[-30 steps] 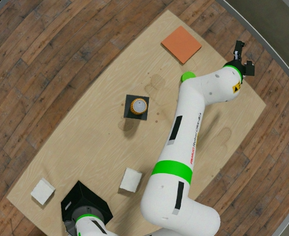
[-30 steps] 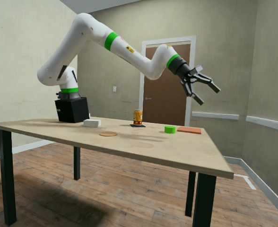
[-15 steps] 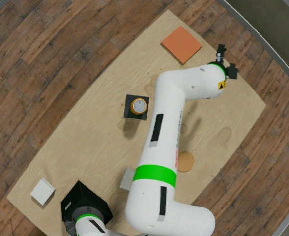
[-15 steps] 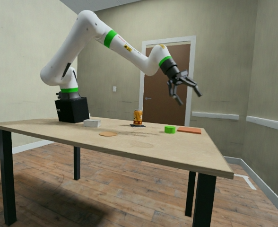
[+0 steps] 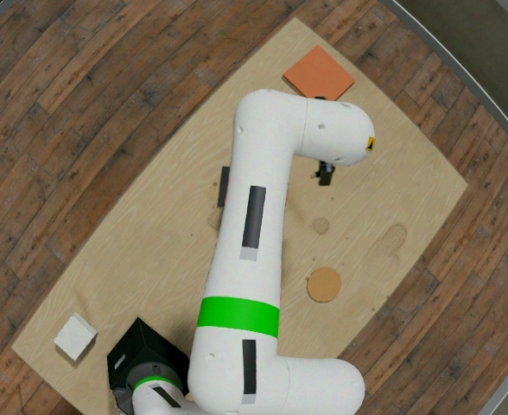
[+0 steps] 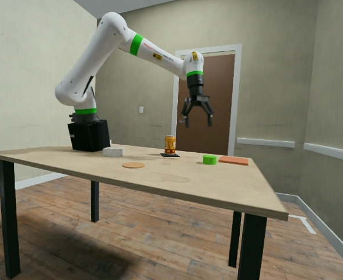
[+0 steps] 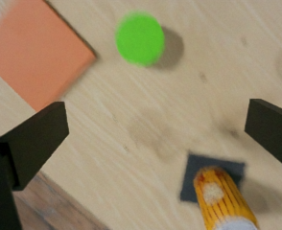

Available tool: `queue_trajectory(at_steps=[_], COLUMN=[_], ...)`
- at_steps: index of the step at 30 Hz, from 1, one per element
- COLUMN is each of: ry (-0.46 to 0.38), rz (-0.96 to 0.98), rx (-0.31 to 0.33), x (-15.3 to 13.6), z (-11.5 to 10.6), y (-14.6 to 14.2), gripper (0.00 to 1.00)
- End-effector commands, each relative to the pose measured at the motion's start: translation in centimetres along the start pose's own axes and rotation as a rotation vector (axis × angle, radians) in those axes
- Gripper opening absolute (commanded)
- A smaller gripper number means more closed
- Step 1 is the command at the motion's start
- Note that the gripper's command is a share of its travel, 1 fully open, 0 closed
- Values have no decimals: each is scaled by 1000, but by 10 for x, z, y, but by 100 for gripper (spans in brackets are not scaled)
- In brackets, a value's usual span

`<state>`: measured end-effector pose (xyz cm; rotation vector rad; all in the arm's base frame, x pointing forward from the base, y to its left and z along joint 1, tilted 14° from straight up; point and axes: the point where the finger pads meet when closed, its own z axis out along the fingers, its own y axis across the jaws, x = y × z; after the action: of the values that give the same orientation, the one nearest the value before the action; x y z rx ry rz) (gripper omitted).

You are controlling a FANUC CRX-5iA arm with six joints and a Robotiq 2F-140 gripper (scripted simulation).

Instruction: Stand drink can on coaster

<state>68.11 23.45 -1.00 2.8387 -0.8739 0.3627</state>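
The orange and yellow drink can (image 6: 170,144) (image 7: 223,198) stands upright on a small dark square coaster (image 6: 168,156) (image 5: 222,185) near the middle of the table (image 6: 195,184) (image 5: 155,250). In the overhead view the arm hides the can. The round cork coaster (image 5: 324,284) (image 6: 133,165) lies flat and bare on the table, well apart from the can. My gripper (image 6: 197,122) (image 7: 155,116) is open and empty. It hangs high above the table, between the can and a green cylinder (image 6: 209,159) (image 7: 140,38).
A flat orange square slab (image 5: 319,73) (image 6: 233,160) (image 7: 33,62) lies near the table's far corner, beside the green cylinder. A white block (image 5: 74,335) (image 6: 113,151) lies near the black robot base (image 5: 142,357) (image 6: 88,135).
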Motion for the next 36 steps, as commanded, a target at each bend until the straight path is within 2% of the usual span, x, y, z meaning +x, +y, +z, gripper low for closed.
queue_trajectory(at_steps=[1, 4, 6, 7, 11, 19, 21, 23, 26, 28, 36], ry=[-100, -100, -100, -100, -100, -100, -101, -101, -102, -103, -103], rz=[-2, -2, -2, -2, -2, -2, -1, -1, -1, -1, -1], rx=[-90, -90, -90, -90, -90, -90, -90, -90, -90, -90, -90], x=[-59, -97, -97, -125, -162, -162, -164, -164, -170, -173, -173], z=[-11, -17, -17, -23, -27, -26, -7, -7, 50, 69, 70], y=[34, 52, 52, 68, 94, 94, 96, 96, 102, 104, 104], gripper=[100, 100, 100, 100, 100, 100, 100, 100, 100, 100, 100])
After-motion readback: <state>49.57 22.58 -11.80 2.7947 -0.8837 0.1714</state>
